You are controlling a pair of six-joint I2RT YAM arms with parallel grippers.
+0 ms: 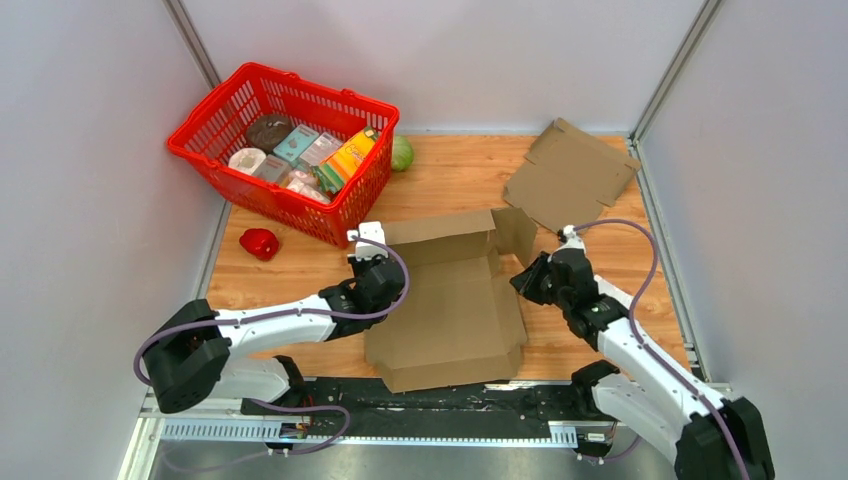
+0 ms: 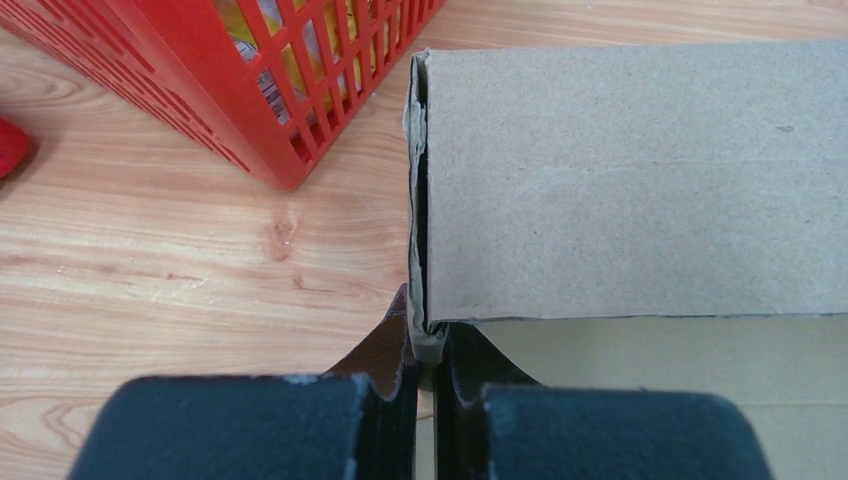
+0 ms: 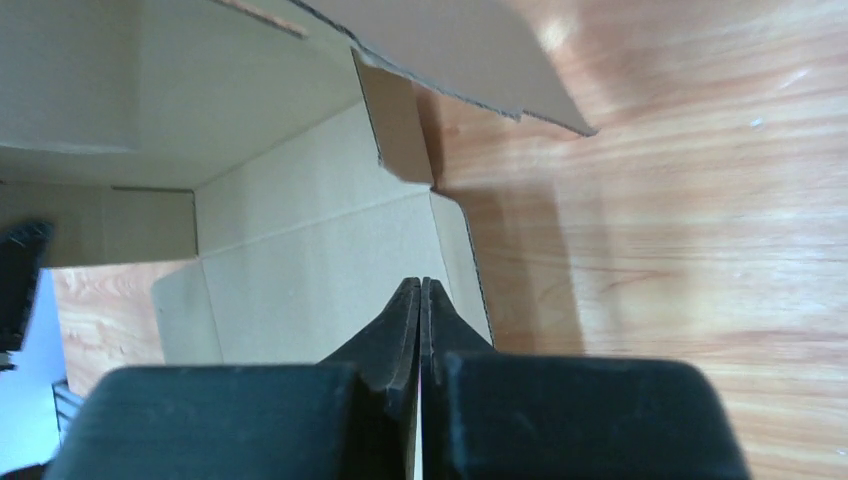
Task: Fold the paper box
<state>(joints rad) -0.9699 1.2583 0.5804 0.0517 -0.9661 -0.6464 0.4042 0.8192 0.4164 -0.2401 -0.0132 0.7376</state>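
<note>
**Back wall up, left corner pinched, sides yet to fold**

Top view. In the middle of the table (image 1: 450, 175), one paper box (image 1: 445, 310), mostly flat, with only the back wall raised. At its rear left corner, the left gripper (image 1: 372, 258). At its right edge, the right gripper (image 1: 528, 280). Probably stationed one per side so as to brace the standing wall while working a side flap. Counted: two arms. Two cardboard pieces, namely the box and a spare cardboard sheet (image 1: 570, 175) at the back right, just beyond the right gripper. One red basket (image 1: 270, 200) of groceries at the far left. One green round thing (image 1: 402, 153) just right of the basket. One red thing (image 1: 260, 243) near its front wall.

Left wrist view. Clenched on the box: a thin cardboard edge at the corner, pinched between the two left fingers (image 2: 385, 365). Upright wall panel running off to the right. Basket close on the left, apart from the cardboard. Likely gripped there to keep the wall from dropping back.

Right wrist view. Two right fingers (image 3: 395, 335) pressed tight together, no cardboard visible between them. Tips poised over the box's right side flap; whether touching, cannot tell. Judged as a closed tip meant for nudging or creasing, not for grasping. Folding far from done, with the side flaps lying flat.
</note>
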